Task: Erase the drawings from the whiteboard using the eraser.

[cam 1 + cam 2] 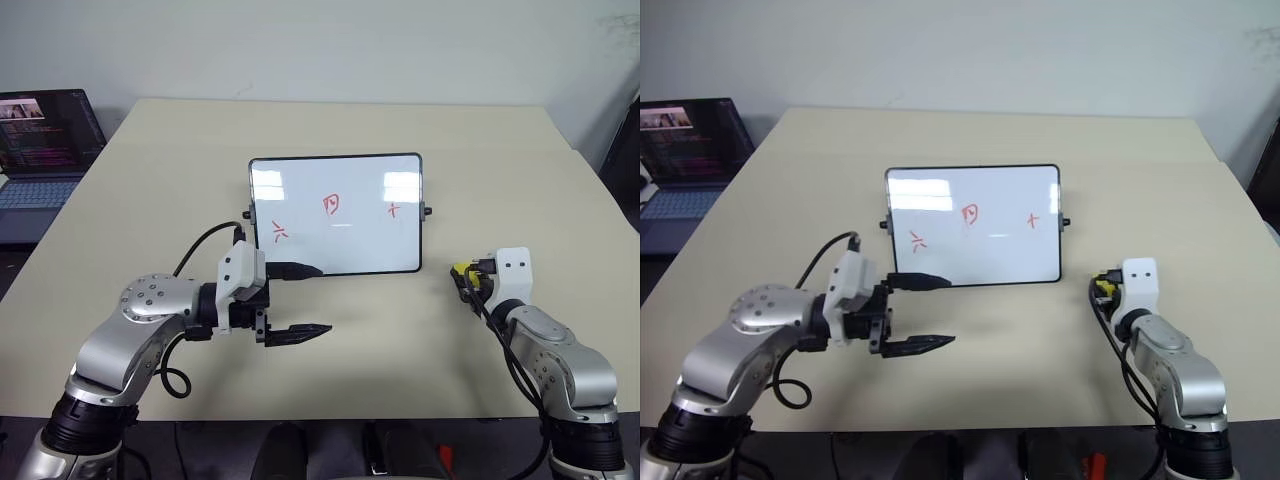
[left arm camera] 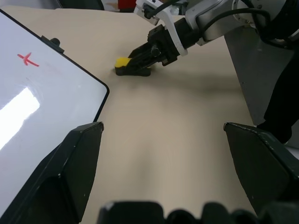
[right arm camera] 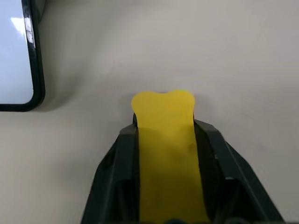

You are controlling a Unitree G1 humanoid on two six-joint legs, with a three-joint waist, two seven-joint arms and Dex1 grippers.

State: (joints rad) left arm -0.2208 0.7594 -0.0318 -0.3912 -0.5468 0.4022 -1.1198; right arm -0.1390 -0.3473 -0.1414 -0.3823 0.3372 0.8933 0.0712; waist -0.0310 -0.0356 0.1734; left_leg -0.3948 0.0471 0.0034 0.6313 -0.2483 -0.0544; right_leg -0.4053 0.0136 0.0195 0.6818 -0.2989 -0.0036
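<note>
eraser (image 3: 164, 140): yellow-topped block with a black base, lying on the bench (image 1: 350, 350) just beside the whiteboard's right short side, not touching the frame.
right end effector (image 3: 164, 135): closed on the eraser, one finger along each long flank; yellow tip sticking out past the fingertips.
eraser long axis: in line with the fingers, pointing away across the bench, roughly parallel to the board's short side.
whiteboard (image 1: 335, 190): propped up facing me at mid-bench, long side running left to right, to the left of the gripped eraser.
drawings (image 1: 332, 206): three red scribbles in a row, untouched; the cross-shaped one (image 2: 28, 59) nearest the eraser, then the middle one, the far one (image 1: 280, 233) at the left end.
left end effector (image 1: 296, 301): open and empty, fingers pointing right, hanging over the board's near left corner.
nearer arm: the right, already gripping the tool.
likely next move: lift, carry left over the frame, set against the cross-shaped mark.
risk: catching the black frame edge if carried too low.
</note>
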